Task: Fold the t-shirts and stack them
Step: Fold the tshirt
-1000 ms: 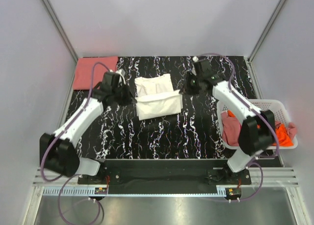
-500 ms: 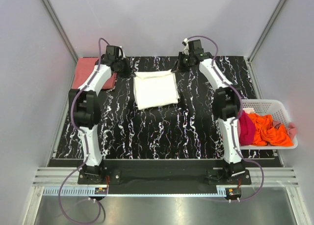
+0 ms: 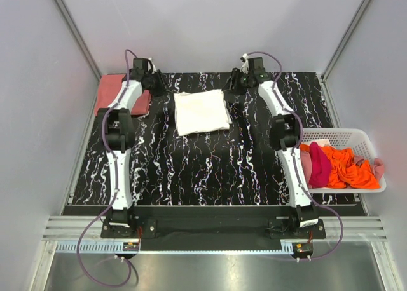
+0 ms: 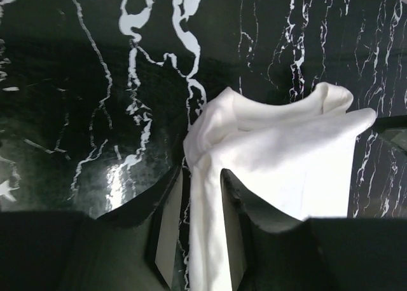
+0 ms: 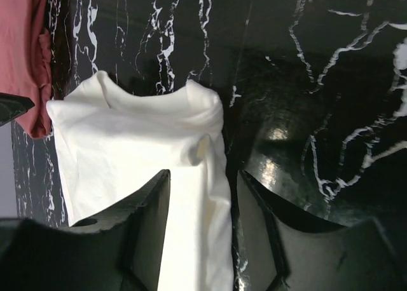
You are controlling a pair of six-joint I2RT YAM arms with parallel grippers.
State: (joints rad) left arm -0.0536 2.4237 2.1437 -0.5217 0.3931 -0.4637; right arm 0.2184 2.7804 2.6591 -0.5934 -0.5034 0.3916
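The cream-white t-shirt (image 3: 202, 112) lies folded at the far middle, one far corner at each claw. My right claw (image 5: 203, 175) is released around the cloth. My left claw (image 4: 198, 183) I cannot tell, perhaps loosened. The salmon-pink t-shirt (image 3: 117, 91) lies far left, nearer my left arm.
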